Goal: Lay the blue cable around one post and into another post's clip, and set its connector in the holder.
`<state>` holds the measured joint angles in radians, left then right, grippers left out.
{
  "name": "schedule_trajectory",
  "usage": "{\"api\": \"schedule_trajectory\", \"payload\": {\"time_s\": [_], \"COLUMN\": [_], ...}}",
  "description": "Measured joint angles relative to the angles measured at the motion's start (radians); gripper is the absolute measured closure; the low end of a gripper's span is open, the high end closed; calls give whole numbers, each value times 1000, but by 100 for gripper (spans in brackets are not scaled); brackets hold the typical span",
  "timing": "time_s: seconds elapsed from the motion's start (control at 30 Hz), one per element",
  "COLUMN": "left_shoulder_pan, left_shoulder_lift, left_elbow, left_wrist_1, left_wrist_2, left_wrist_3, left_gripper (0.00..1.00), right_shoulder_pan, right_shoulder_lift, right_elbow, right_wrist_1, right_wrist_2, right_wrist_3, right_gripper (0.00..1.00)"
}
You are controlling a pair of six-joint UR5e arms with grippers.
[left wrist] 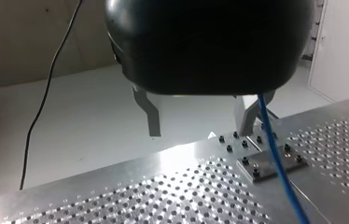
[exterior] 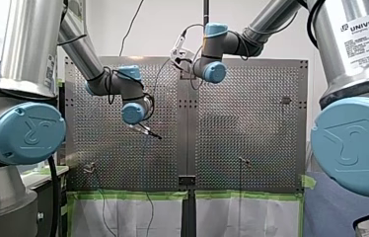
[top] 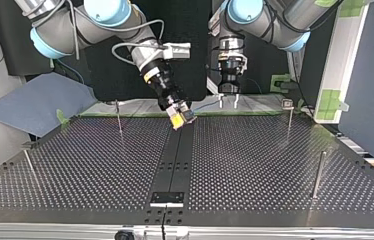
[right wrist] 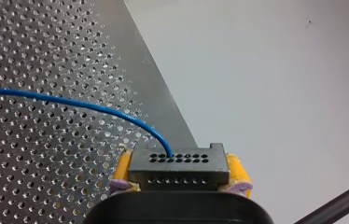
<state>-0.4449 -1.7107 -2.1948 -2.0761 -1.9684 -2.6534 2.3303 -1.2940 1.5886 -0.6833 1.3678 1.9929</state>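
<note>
The connector (right wrist: pixel 178 167), a small black block with rows of holes, is gripped between the yellow pads (right wrist: pixel 122 168) of the right hand (right wrist: pixel 179 171), which is closed firmly on its two sides. The blue cable (right wrist: pixel 70 103) comes out of one of the holes and arcs away low over the perforated desk (right wrist: pixel 32 154).

In the top view this hand hangs tilted just above the desk's far edge, over the dark strip that runs down the desk's middle, and the cable leads from it along that edge toward the left hand (left wrist: pixel 199 126).

The left hand stands upright over the same edge, a little to one side of the right one. Its metal fingers (left wrist: pixel 151 114) are spread apart and grip nothing. In its own wrist view the cable drops close beside one finger and crosses a small bolted plate (left wrist: pixel 268 163) at the desk's edge; whether it touches that finger I cannot tell.

Thin posts stand on the desk: one (top: pixel 290 120) near the far corner on the left hand's side, another (top: pixel 317 175) along that side edge, and a third (top: pixel 118 117) near the far edge beyond the right hand.
</note>
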Motion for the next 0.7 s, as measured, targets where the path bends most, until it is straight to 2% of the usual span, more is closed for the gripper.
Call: {"api": "schedule_trajectory", "payload": {"time_s": [0.1, 0.2, 0.23, 0.27, 0.3, 0.33, 0.37, 0.43, 0.47, 0.5, 0.7], "left_shoulder_pan": [1, 0, 0, 0, 0, 0, 0, 1, 0, 0, 1], "left_shoulder_lift": [0, 1, 1, 0, 0, 0, 0, 0, 0, 0, 0], "left_elbow": [0, 0, 0, 0, -1, -1, -1, 0, 0, 0, -1], "left_wrist_1": [6, 7, 7, 6, 5, 3, 0, -4, -6, -6, -6], "left_wrist_2": [0, 0, -1, -2, -4, -8, -15, -28, -35, -38, -44], "left_wrist_3": [-1, -1, 0, 0, 0, 0, -1, -1, -1, -1, 1], "left_gripper": [25, 31, 36, 36, 43, 57, 57, 68, 68, 73, 73], "right_shoulder_pan": [0, 0, 0, 1, 1, 1, 1, 2, 2, 2, 4], "right_shoulder_lift": [-2, -5, -6, -8, -9, -11, -13, -15, -17, -18, -26], "right_elbow": [0, 0, 0, 0, 0, 0, 0, 0, 0, 0, 0], "right_wrist_1": [3, 5, 6, 6, 6, 6, 7, 8, 10, 12, 33], "right_wrist_2": [-2, -2, -2, -2, -2, -2, -2, -2, -2, -2, -2], "right_wrist_3": [0, 1, 1, 1, 1, 1, 2, 1, 1, 0, 0], "right_gripper": [100, 100, 100, 100, 100, 100, 100, 100, 100, 100, 100]}}
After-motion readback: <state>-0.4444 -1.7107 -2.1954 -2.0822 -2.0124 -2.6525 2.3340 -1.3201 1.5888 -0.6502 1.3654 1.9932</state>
